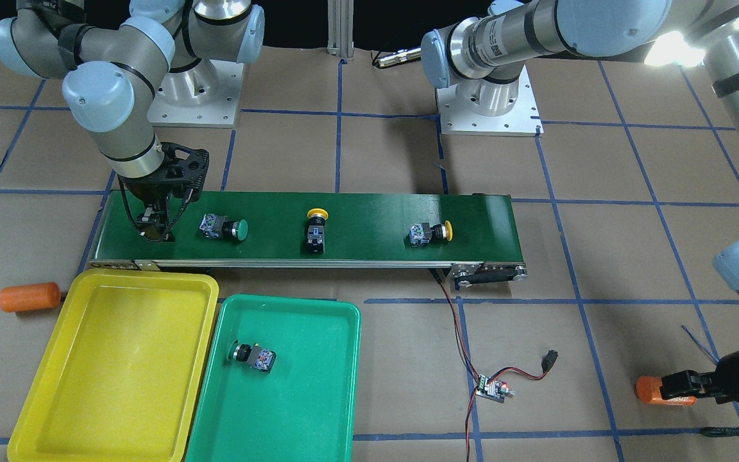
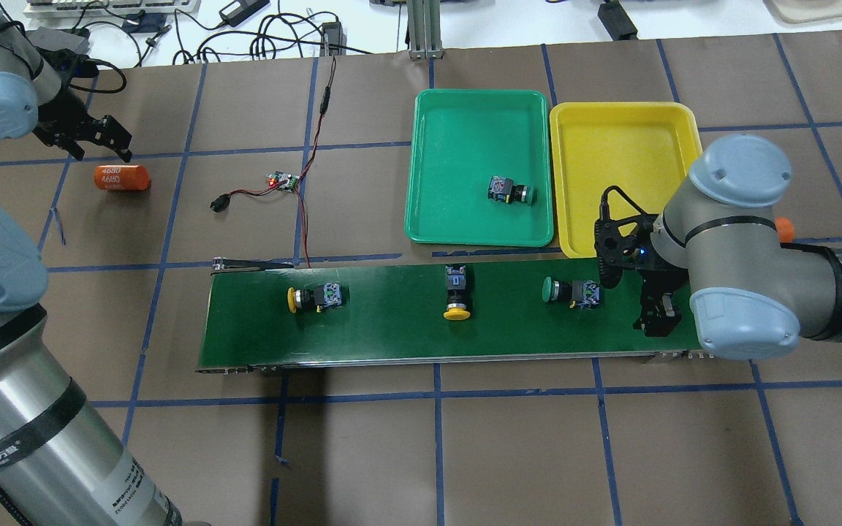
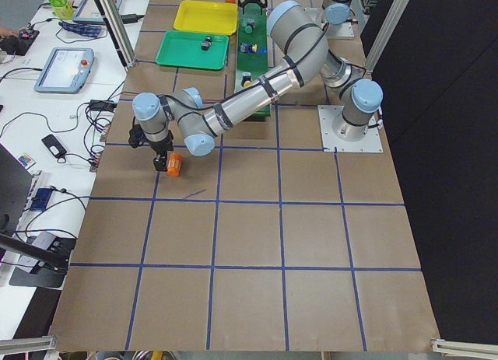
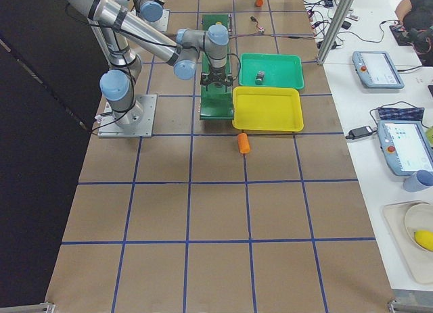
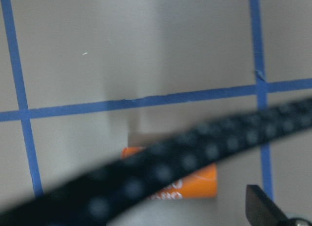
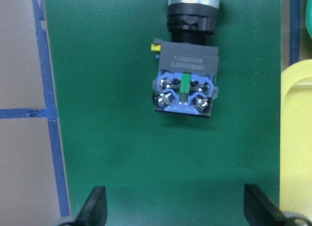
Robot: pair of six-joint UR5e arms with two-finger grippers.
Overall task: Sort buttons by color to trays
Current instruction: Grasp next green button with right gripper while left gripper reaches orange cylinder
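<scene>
We are lining up on the green button [image 6: 185,74], lying on the belt [image 6: 112,138] toward the right edge of the table [image 2: 509,453]; our right gripper [image 6: 175,214] hangs beside it, wide open, empty. Next we should straddle its block, close, carry it to the green tray [image 2: 450,146]

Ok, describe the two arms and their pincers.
Silver tubes, pale-blue joint caps and black rings on the left arm and right arm; white lettering on the left's black band. Black, two-fingered left pincer and right pincer. Black cable loops by the right wrist.
</scene>
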